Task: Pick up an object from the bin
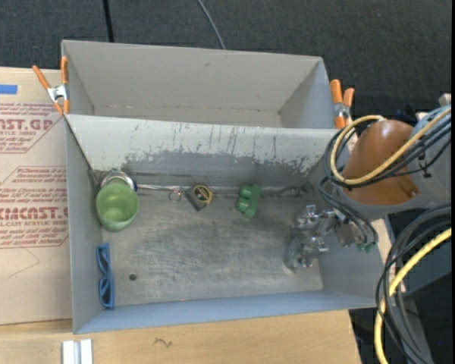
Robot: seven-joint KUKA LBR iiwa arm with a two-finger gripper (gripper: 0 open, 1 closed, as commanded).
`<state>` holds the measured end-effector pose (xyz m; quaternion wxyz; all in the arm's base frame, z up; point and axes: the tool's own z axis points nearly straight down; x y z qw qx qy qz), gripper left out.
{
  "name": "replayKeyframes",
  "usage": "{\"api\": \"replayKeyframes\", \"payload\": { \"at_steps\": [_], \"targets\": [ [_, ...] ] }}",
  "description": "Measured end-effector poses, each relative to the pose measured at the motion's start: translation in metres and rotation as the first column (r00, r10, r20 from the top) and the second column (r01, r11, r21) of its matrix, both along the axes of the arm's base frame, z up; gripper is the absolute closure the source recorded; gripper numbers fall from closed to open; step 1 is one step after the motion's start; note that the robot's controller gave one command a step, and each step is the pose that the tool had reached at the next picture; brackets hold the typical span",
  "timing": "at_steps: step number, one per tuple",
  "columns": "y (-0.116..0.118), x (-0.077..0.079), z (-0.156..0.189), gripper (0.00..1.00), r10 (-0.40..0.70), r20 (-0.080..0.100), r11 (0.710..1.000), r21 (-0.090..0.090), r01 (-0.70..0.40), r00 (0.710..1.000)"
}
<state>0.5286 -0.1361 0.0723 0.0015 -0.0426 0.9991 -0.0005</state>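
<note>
My gripper (304,253) hangs low at the right end of the bin, close to the right wall, just above the floor. I see nothing held in it. The nearest loose thing is a small green block (248,201), up and to the left of the gripper near the back wall, well apart from it. Further left along the back wall lies a small round metal piece with a yellow part (201,196).
A green translucent cup (117,204) lies in the back left corner. A blue flat piece (105,276) rests along the left wall near the front. A thin metal rod (161,190) runs along the back wall. The orange cover and yellow cables hang over the right rim.
</note>
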Motion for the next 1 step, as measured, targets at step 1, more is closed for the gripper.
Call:
{"api": "replayKeyframes", "payload": {
  "at_steps": [1],
  "targets": [
    [0.0101,0.0253,0.1345,1.0,0.175,0.007,0.985,-0.002,-0.175,0.985]
  ]
}}
